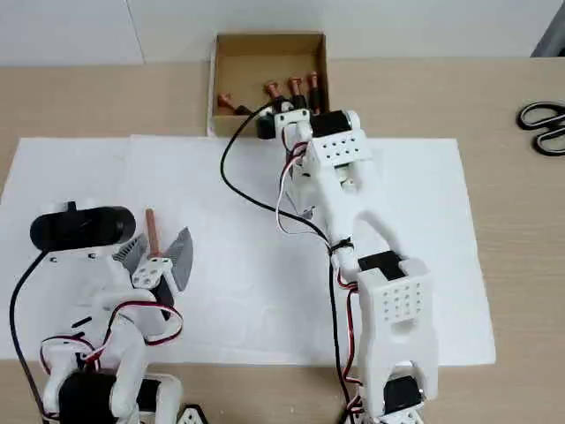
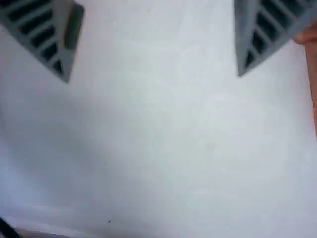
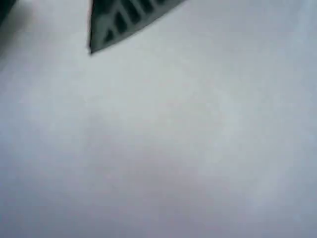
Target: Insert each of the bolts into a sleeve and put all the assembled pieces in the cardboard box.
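Note:
A copper bolt lies on the white paper at the left, and its edge shows in the left wrist view as the copper bolt, just outside one finger. My left gripper hovers over it, open; the left gripper has bare paper between its grey fingers. The cardboard box stands at the back centre with several copper assembled pieces inside. My right arm stretches up to the box's front wall. The right gripper points down at bare paper, open and holding nothing.
A white paper sheet covers most of the wooden table. Scissors lie at the far right, off the paper. A black cable loops from the right arm across the paper's middle.

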